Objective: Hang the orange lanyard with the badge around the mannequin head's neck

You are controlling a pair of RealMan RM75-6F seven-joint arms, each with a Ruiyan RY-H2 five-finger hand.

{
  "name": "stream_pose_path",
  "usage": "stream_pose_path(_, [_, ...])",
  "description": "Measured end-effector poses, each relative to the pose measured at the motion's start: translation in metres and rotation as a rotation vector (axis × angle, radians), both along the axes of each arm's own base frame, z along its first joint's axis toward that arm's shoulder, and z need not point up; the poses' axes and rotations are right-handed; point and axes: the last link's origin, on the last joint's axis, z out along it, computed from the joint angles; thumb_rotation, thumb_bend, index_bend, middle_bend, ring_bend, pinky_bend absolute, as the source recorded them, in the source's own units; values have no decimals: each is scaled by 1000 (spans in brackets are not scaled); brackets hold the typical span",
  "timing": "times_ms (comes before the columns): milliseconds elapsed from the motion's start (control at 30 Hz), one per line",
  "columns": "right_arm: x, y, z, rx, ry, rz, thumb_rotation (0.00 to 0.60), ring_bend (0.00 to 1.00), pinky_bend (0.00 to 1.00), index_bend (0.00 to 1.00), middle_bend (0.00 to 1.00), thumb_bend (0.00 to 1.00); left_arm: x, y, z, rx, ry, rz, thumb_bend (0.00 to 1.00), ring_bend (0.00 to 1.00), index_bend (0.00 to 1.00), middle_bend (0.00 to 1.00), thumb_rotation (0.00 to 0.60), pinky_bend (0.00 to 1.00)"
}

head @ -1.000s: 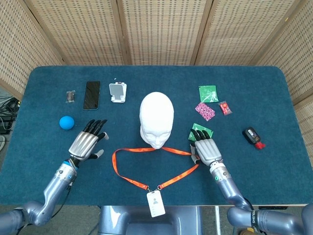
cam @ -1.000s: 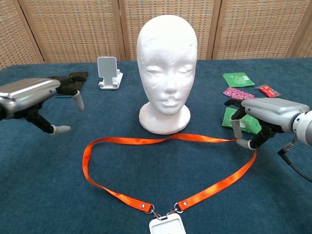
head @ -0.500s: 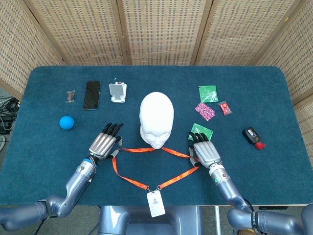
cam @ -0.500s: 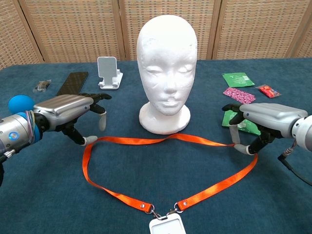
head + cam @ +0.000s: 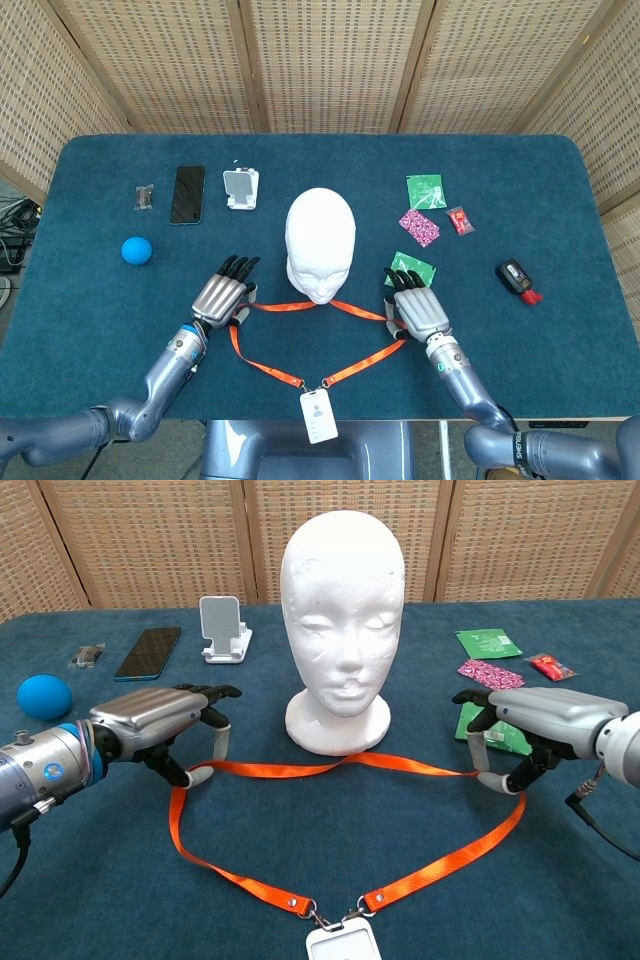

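The white mannequin head [image 5: 320,238] [image 5: 345,630] stands upright mid-table, facing me. The orange lanyard [image 5: 268,364] [image 5: 330,769] lies flat in a loop in front of its base, with the badge [image 5: 318,415] [image 5: 342,946] at the near table edge. My left hand [image 5: 222,295] [image 5: 160,725] hovers over the loop's left bend, fingers apart, its thumb tip touching the strap there. My right hand [image 5: 418,308] [image 5: 540,715] sits over the right bend, thumb and fingertip closed on the strap. Its fingertips [image 5: 488,778] are down at the strap. The strap lies flat on the cloth.
On the left are a blue ball [image 5: 136,250], a black phone [image 5: 187,194], a small clip [image 5: 145,197] and a white phone stand [image 5: 241,188]. On the right are green packets [image 5: 426,190] [image 5: 412,266], a pink pouch [image 5: 419,227], a red sachet [image 5: 460,220] and a black-red gadget [image 5: 516,279].
My left hand has swept right and down, from beside the blue ball to the strap's left bend. My right hand shifted slightly left along the right bend. The lanyard lies as before.
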Motion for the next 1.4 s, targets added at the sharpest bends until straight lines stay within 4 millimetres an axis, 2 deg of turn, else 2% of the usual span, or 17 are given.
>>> stream_pose_path(633, [1, 4, 4, 4, -19, 14, 600, 0, 0, 751, 65, 709, 1, -2, -1, 21, 0, -31, 459, 0, 617, 0, 600, 0])
stream_pose_path(1067, [18, 30, 17, 31, -50, 142, 600, 0, 0, 757, 54, 709, -2, -30, 20, 88, -64, -196, 459, 0, 631, 0, 600, 0])
stream_pose_path(1400, [29, 37, 29, 29, -53, 258, 600, 0, 0, 758, 49, 709, 0, -33, 43, 147, -148, -334, 459, 0, 637, 0, 600, 0])
